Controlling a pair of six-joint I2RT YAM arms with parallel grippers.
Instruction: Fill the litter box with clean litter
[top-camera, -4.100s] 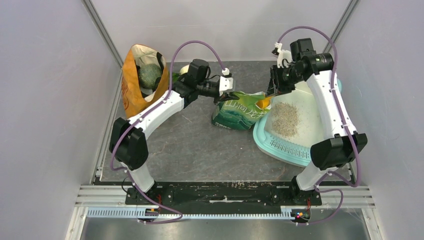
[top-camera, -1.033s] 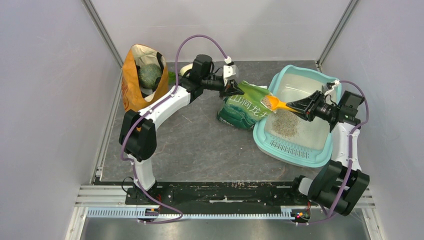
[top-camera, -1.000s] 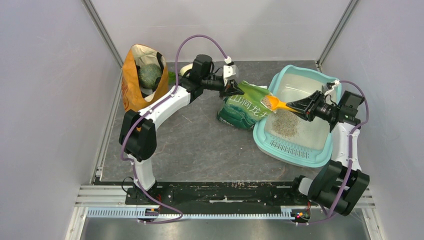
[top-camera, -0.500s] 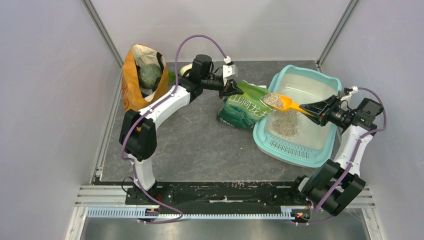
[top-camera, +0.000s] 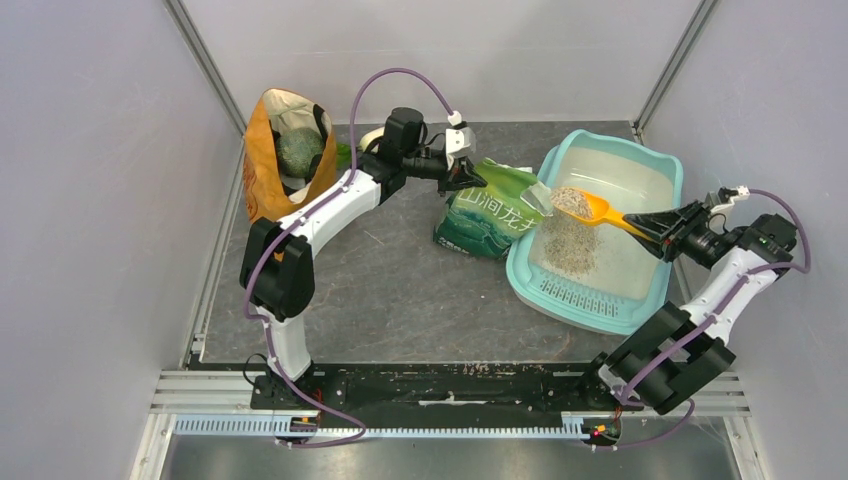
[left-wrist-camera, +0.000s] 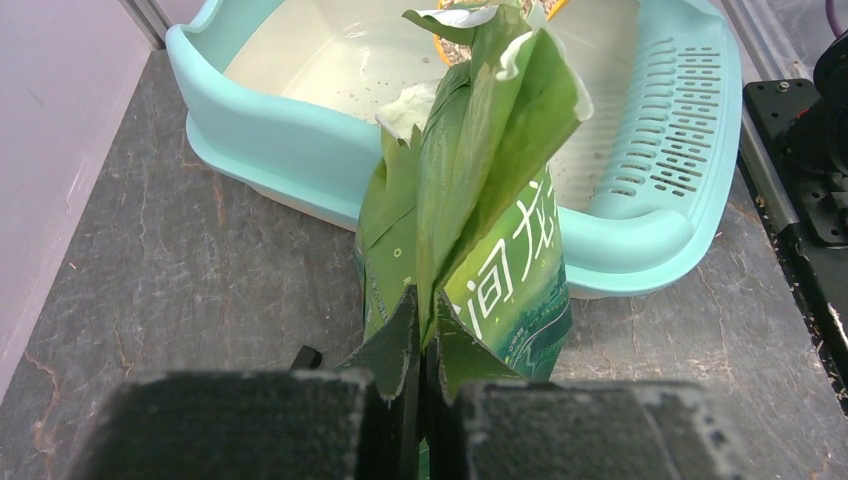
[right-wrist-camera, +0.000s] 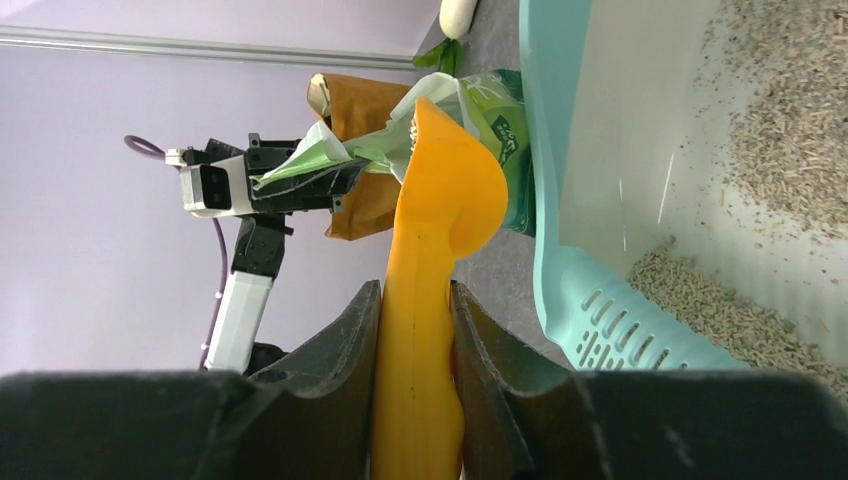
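Two grips were closed: right fingers (right-wrist-camera: 330, 380) clamped the orange scoop (top-camera: 590, 208), heaped above the litter box (top-camera: 600, 310) at the bench's (top-camera: 400, 290) right; beyond, left fingers (left-wrist-camera: 300, 420) pinched the green bag (top-camera: 490, 215). Tipping slowly over the litter (top-camera: 570, 248) patch looked wisest

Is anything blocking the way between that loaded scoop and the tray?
Nothing visible. The orange scoop of litter, in the right gripper, hangs over the open litter box; the green bag stands beside it.
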